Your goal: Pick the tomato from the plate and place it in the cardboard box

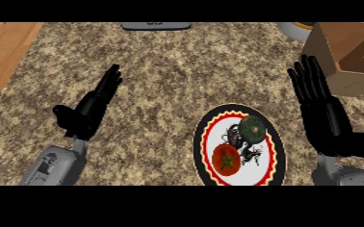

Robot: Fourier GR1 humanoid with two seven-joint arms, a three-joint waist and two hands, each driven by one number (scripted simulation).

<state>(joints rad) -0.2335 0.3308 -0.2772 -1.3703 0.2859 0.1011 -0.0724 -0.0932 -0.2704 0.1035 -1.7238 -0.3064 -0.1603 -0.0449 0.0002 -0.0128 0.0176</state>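
A red tomato [226, 159] lies on the lower left part of a round plate [205, 139] with a black and red rim. A dark green round fruit [252, 127] sits on the plate's upper right part. The cardboard box [343, 53] stands at the right edge, cut off by the view. My right hand [326, 113] is open, fingers straight and pointing away, just right of the plate and below the box. My left hand [89, 107] is open at the left, well apart from the plate. Neither hand touches anything.
The counter top [177, 72] is speckled stone, with a wooden surface [14, 43] along its left side. A grey flat object [156, 26] lies at the far edge. A pale round container [295, 29] shows partly behind the box.
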